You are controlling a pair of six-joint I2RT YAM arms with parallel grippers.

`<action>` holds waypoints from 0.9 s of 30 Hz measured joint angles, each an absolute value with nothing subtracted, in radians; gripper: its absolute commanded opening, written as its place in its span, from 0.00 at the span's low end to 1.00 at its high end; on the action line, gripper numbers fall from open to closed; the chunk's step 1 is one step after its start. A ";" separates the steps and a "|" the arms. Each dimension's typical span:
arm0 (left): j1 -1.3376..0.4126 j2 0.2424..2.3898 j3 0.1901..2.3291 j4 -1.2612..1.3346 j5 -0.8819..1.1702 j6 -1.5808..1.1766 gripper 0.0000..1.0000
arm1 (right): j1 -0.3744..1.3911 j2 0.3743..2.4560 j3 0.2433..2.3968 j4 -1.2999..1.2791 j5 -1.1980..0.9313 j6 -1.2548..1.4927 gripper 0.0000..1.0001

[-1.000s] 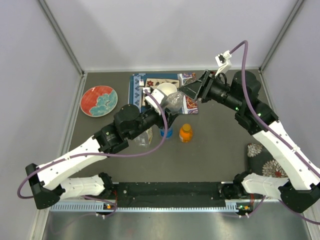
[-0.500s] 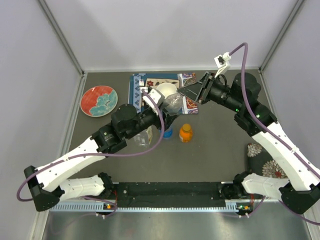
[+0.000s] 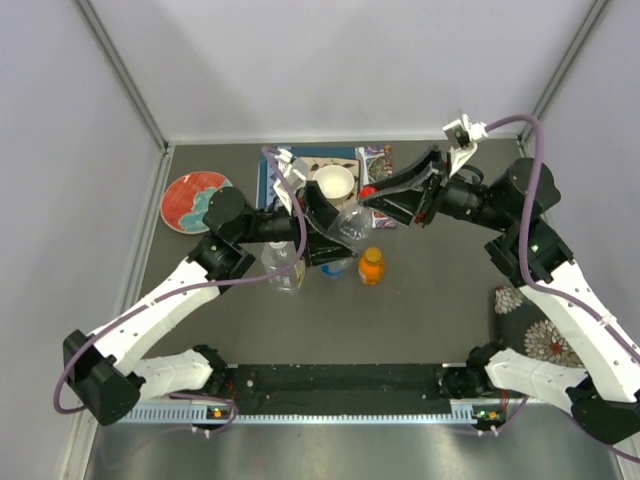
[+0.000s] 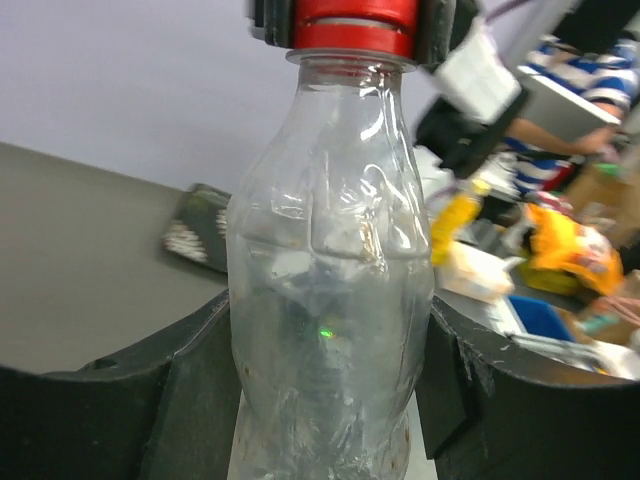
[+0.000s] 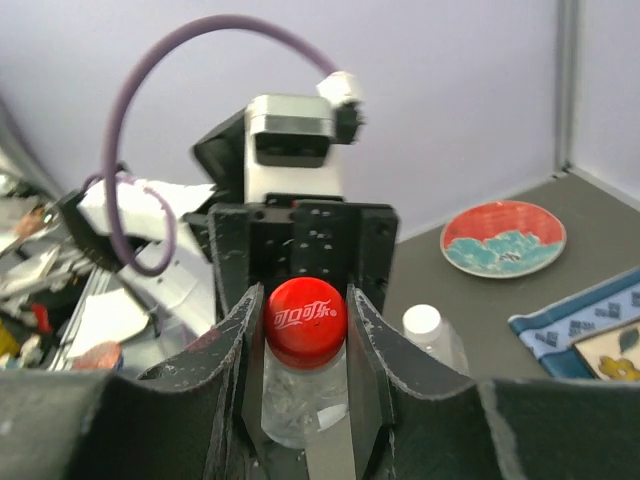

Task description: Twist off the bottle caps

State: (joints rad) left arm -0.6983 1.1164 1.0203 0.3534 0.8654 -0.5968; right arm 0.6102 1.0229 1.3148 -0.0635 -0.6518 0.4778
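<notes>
Between the two arms, just past mid-table, the right gripper (image 5: 305, 335) is clamped on the red cap (image 5: 305, 320), one black finger pressed against each side of it. Just in front of the cap sits the slim clear bottle (image 4: 330, 260), the cap on its neck. The left gripper (image 4: 330, 325) is closed around that bottle's body, its fingers (image 4: 190, 400) hugging the clear wall on both sides (the bottle fills the whole gap).

From above, the held bottle lies tilted, cap end toward 1 o'clock where the right gripper meets it, base toward 7 o'clock in the left gripper.

Around it stand the other bottles. The squat orange bottle (image 3: 371, 266), orange cap on, is upright at 5 o'clock, near. The blue-tinted bottle (image 3: 335, 267) is at 7 o'clock, mostly hidden under the left gripper. The wide clear bottle (image 3: 282, 264) with its white cap (image 5: 421, 320) on is at 8 o'clock, beside the left wrist.

A white bowl (image 3: 333, 183) sits at 11 o'clock on a patterned mat (image 3: 377, 158). A red plate (image 3: 192, 202) lies well off at 9 o'clock, and a floral cloth (image 3: 528, 322) at 4 o'clock.
</notes>
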 measured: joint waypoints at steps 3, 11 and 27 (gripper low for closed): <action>-0.693 1.147 1.017 0.465 0.987 -0.711 0.24 | 0.607 1.013 1.294 0.007 -0.752 0.463 0.00; -0.695 1.203 1.017 0.712 1.212 -0.947 0.25 | 0.603 1.016 1.286 0.120 -1.021 0.420 0.00; -0.710 1.258 1.021 0.831 1.343 -1.065 0.29 | 0.582 1.029 1.296 0.111 -1.235 0.305 0.51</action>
